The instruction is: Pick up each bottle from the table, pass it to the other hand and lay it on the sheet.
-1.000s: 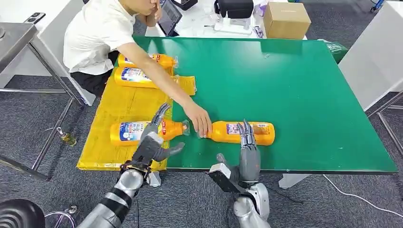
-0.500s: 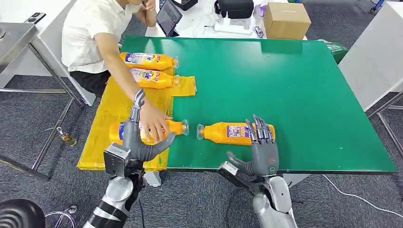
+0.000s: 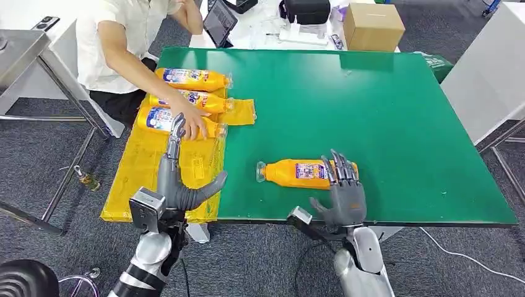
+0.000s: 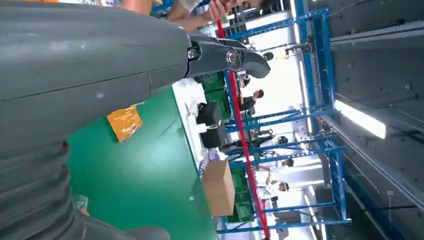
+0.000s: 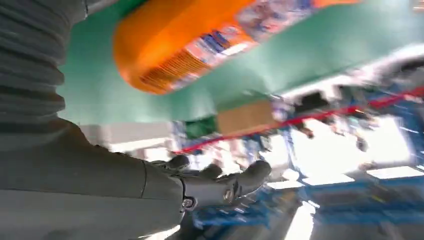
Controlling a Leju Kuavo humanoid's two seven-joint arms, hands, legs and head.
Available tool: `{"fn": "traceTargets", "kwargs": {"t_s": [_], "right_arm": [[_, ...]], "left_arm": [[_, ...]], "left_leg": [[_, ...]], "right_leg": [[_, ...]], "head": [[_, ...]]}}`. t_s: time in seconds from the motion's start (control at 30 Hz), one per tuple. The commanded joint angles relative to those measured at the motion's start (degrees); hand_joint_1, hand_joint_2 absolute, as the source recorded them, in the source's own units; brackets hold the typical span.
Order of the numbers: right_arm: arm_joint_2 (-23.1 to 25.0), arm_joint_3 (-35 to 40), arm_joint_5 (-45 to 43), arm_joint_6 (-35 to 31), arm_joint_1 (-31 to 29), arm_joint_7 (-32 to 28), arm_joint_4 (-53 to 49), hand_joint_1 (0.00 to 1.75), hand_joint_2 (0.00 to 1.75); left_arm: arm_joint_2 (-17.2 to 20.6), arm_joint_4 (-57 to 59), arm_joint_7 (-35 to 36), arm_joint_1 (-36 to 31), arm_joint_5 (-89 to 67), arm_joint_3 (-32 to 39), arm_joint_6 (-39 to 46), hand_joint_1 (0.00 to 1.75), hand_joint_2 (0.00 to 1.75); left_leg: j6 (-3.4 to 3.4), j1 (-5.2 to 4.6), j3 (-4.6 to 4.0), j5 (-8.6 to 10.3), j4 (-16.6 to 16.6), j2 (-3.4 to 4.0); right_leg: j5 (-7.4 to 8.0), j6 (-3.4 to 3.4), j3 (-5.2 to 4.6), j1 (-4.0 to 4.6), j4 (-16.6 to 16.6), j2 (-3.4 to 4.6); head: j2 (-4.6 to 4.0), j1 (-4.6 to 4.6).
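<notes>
I see one orange bottle [image 3: 306, 173] lying flat on the green table [image 3: 396, 111], close to the near edge. Its long axis runs left to right, cap end pointing left toward the yellow sheet [image 3: 155, 167]. Open green surface lies to its far side and right.

My right hand [image 3: 343, 195] is at the bottle's right end, fingers [image 3: 339, 168] extended over the base, thumb spread; it grips nothing.

My left hand [image 3: 179, 185] is raised over the sheet's near part, fingers apart, holding nothing.

Three more bottles [image 3: 192, 79] lie side by side at the sheet's far end, caps pointing right. A person's hand [image 3: 193, 127] rests on the nearest of these.
</notes>
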Motion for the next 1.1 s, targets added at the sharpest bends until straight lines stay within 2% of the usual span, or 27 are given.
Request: {"fn": "traceTargets", "kwargs": {"t_s": [0.03, 0.17, 0.27, 0.37, 0.5, 0.6, 0.7, 0.83, 1.0, 1.03, 1.07, 1.1], "right_arm": [[-7.13, 9.56, 1.78, 0.17, -11.57, 8.4, 19.59, 0.0, 1.75], [-7.01, 10.72, 1.93, 0.17, -13.03, 9.89, 22.59, 0.0, 1.75], [-7.83, 11.83, 3.13, 0.17, -13.86, 13.72, 26.76, 0.0, 1.75], [-8.05, 12.33, 2.6, 0.17, -14.52, 14.46, 28.89, 0.0, 1.75], [-8.18, 12.73, 1.04, 0.18, -17.73, 15.99, 35.03, 0.0, 1.75], [-8.18, 12.82, 0.18, 0.19, -18.75, 15.76, 37.0, 0.0, 1.75], [-7.83, 13.01, 0.02, 0.39, -18.79, 15.78, 38.03, 0.0, 1.75], [-7.91, 14.1, 1.32, 2.77, -19.44, 19.41, 39.75, 0.0, 1.75], [-7.99, 14.3, 1.03, 5.35, -20.02, 20.76, 38.68, 0.02, 1.75], [-8.11, 14.37, 0.99, 5.71, -20.11, 20.77, 38.67, 1.31, 1.75], [-8.38, 14.54, 0.84, 6.57, -20.22, 20.74, 38.66, 1.52, 1.75], [-8.38, 14.54, 0.84, 6.57, -20.22, 20.74, 38.66, 1.52, 1.75]], "left_arm": [[0.12, 2.39, 2.31, -2.07, 3.15, -1.98, -1.67, 0.0, 1.75], [-0.38, 4.04, 3.88, -2.37, 4.66, -1.82, -1.42, 0.0, 1.75], [-1.38, 7.38, 6.2, -2.69, 4.7, -0.7, 2.96, 0.0, 1.75], [-1.34, 7.82, 6.19, -2.81, 4.99, -0.98, 2.86, 0.0, 1.75], [-1.29, 7.84, 6.54, -3.25, 5.72, -2.68, 2.09, 0.0, 1.75], [-1.46, 8.24, 6.63, -3.66, 5.9, -3.58, 1.88, 0.0, 1.75], [-1.7, 8.48, 6.7, -3.79, 6.06, -4.08, 1.81, 0.0, 1.75], [-1.34, 8.54, 7.29, -3.77, 6.85, -4.7, 1.4, 0.0, 1.75], [-0.98, 8.08, 7.67, -3.61, 7.18, -4.54, 1.39, 0.0, 1.75], [-0.97, 8.17, 7.75, -3.7, 7.25, -4.54, 1.33, 0.0, 1.75], [-0.97, 8.32, 7.86, -3.88, 7.35, -4.59, 1.18, 0.0, 1.75], [-0.97, 8.32, 7.86, -3.88, 7.35, -4.59, 1.18, 0.0, 1.75]], "left_leg": [[0.13, 0.0, 0.29, -0.05, -0.03, 0.18], [0.12, 0.01, 0.39, -0.07, -0.06, 0.13], [0.08, 0.02, 0.25, -0.01, -0.05, 0.03], [0.15, 0.0, 0.49, -0.08, -0.08, 0.06], [0.15, -0.01, 0.36, -0.06, -0.03, 0.04], [0.09, 0.0, 0.19, 0.0, -0.02, 0.02], [0.13, 0.01, 0.35, 0.0, -0.04, -0.03], [0.14, 0.01, 0.46, -0.03, -0.06, -0.01], [0.13, 0.01, 0.51, -0.02, -0.05, 0.02], [0.12, 0.01, 0.48, 0.02, -0.05, -0.02], [0.11, 0.01, 0.47, 0.03, -0.04, -0.04], [0.13, 0.02, 0.55, 0.02, -0.05, -0.04]], "right_leg": [[0.01, -0.13, 0.27, 0.05, -0.08, 0.09], [-0.03, -0.19, 0.35, 0.07, -0.09, 0.03], [0.0, -0.1, 0.24, 0.05, -0.1, -0.03], [-0.06, -0.16, 0.48, 0.06, -0.14, -0.04], [-0.05, -0.15, 0.37, 0.04, -0.08, -0.06], [0.02, -0.1, 0.16, 0.04, -0.06, -0.04], [-0.02, -0.19, 0.35, 0.06, -0.09, -0.14], [-0.03, -0.18, 0.45, 0.07, -0.13, -0.12], [-0.01, -0.16, 0.45, 0.06, -0.11, -0.09], [-0.01, -0.15, 0.43, 0.06, -0.11, -0.13], [0.0, -0.13, 0.42, 0.06, -0.1, -0.15], [-0.01, -0.17, 0.51, 0.07, -0.12, -0.16]], "head": [[0.0, 0.0], [0.0, -0.02], [0.0, -0.02], [0.0, 0.0], [0.0, 0.0], [0.0, -0.02], [0.0, 0.0], [0.0, -0.02], [0.0, -0.02], [0.0, -0.02], [0.0, -0.02], [0.0, -0.02]]}}
